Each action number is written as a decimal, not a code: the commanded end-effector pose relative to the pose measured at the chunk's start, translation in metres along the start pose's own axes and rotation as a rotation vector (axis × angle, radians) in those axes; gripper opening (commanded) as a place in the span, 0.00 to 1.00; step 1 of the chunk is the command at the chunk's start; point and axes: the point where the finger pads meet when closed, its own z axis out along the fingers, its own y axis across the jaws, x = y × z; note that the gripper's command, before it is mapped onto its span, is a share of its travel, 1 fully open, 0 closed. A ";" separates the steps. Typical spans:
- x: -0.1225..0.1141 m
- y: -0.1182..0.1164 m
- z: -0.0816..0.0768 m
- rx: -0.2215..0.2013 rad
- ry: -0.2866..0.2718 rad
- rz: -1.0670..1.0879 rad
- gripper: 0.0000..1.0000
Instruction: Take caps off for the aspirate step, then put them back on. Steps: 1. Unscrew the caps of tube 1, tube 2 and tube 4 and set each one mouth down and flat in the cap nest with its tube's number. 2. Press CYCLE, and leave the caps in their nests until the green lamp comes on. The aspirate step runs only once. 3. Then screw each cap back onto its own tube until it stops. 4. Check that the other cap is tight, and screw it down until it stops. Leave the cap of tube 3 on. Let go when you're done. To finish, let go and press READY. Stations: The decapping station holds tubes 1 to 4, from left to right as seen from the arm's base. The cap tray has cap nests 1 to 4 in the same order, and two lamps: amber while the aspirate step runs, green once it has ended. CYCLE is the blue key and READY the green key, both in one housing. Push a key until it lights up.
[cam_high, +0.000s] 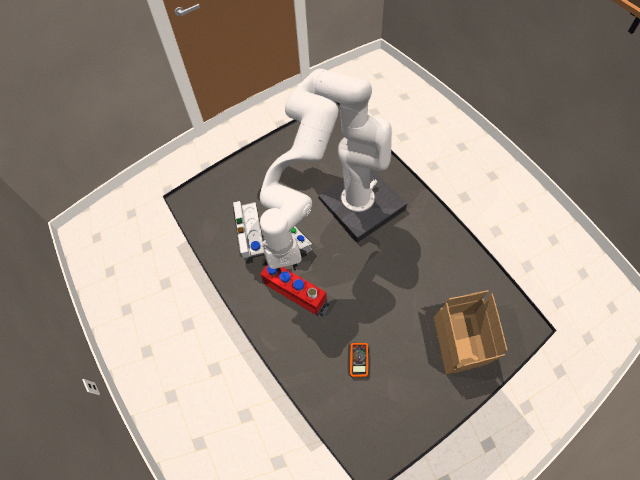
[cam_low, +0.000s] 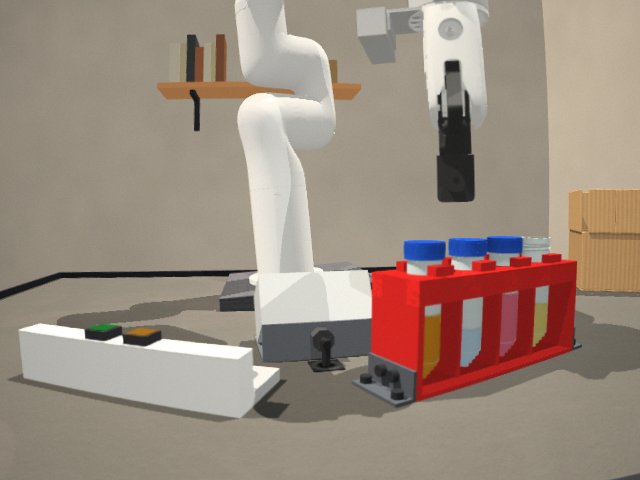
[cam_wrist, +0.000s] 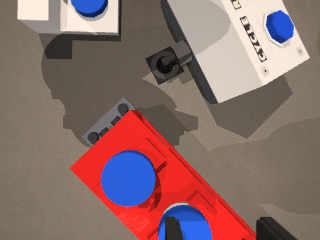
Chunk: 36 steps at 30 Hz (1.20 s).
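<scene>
A red rack (cam_low: 473, 322) holds four tubes. Three of them carry blue caps, which in the exterior view are at the left (cam_low: 424, 249), in the middle (cam_low: 467, 246) and further right (cam_low: 504, 242). The tube at the far right end (cam_low: 536, 243) stands open. Its likely cap, a blue one (cam_wrist: 89, 6), lies in a nest at the end of the white cap tray (cam_high: 247, 227). My gripper (cam_low: 454, 191) hangs well above the capped tubes, partly open and empty. In the wrist view its fingertips show at the bottom edge, over the rack (cam_wrist: 160, 185). Both lamps, green (cam_low: 103, 330) and amber (cam_low: 142, 334), look unlit.
The white key housing (cam_wrist: 240, 45) with the blue key (cam_wrist: 279, 26) stands beside the rack, and a black knob (cam_wrist: 167, 64) sticks out of its side. An orange multimeter (cam_high: 358, 360) and an open cardboard box (cam_high: 470, 330) lie further off on the mat.
</scene>
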 end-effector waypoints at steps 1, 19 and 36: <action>-0.033 0.014 -0.001 0.010 0.009 0.012 0.46; -0.050 0.023 0.011 0.010 0.009 0.012 0.46; -0.050 0.023 0.035 0.010 0.009 0.012 0.46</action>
